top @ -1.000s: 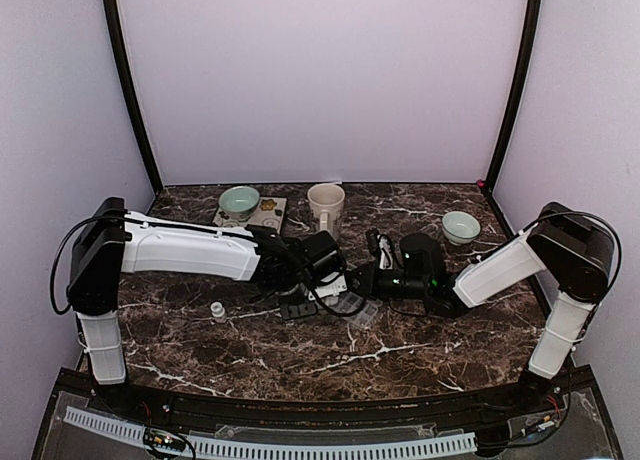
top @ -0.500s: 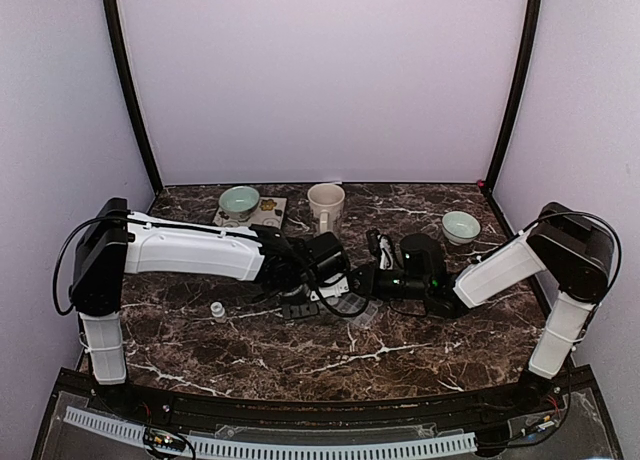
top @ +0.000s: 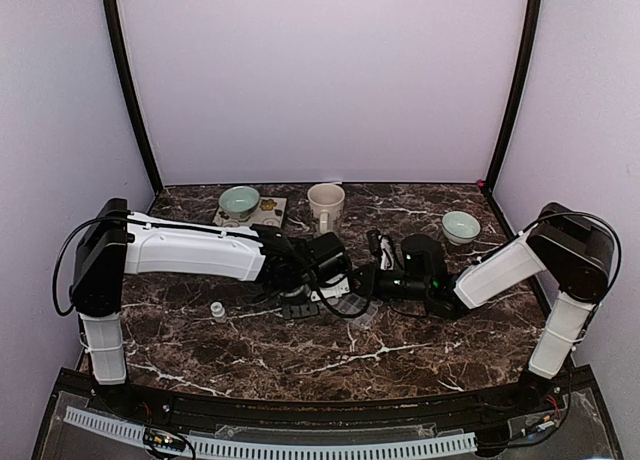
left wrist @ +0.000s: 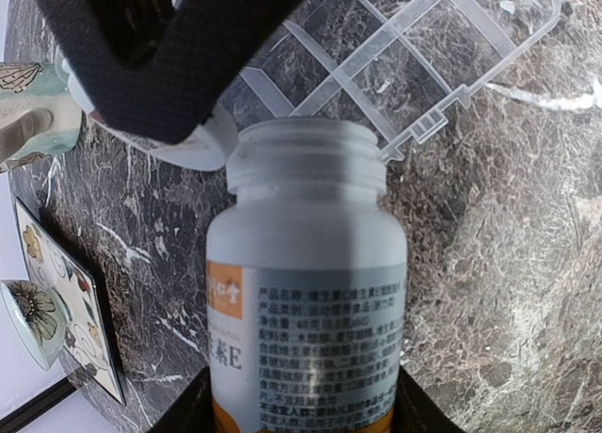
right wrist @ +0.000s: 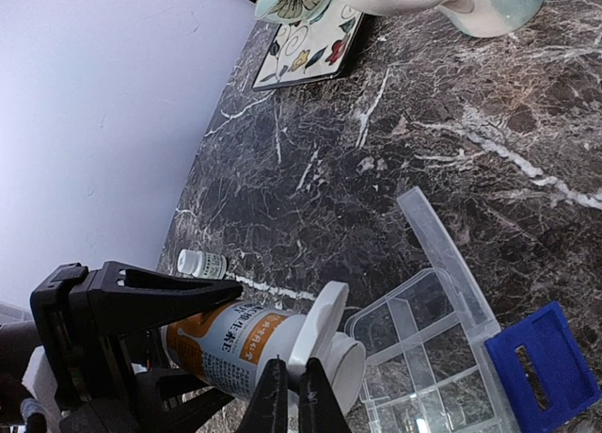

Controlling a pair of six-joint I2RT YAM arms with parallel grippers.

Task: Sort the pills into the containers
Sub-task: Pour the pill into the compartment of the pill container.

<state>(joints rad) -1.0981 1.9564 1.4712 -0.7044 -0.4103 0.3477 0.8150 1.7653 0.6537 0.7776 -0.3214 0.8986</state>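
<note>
The left arm is holding still. The left gripper [left wrist: 303, 407], jaws partway apart, clamps an uncapped white pill bottle [left wrist: 306, 292]. The right gripper [right wrist: 287, 393] pinches the bottle's white cap [right wrist: 324, 344] tight. The clear, gridded pill organizer [right wrist: 423, 344] lies mid-table with its lid open, just beside the bottle's mouth.

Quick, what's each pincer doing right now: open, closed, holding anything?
Left pincer: closed on the pill bottle.
Right pincer: closed on the edge of the white cap.
</note>
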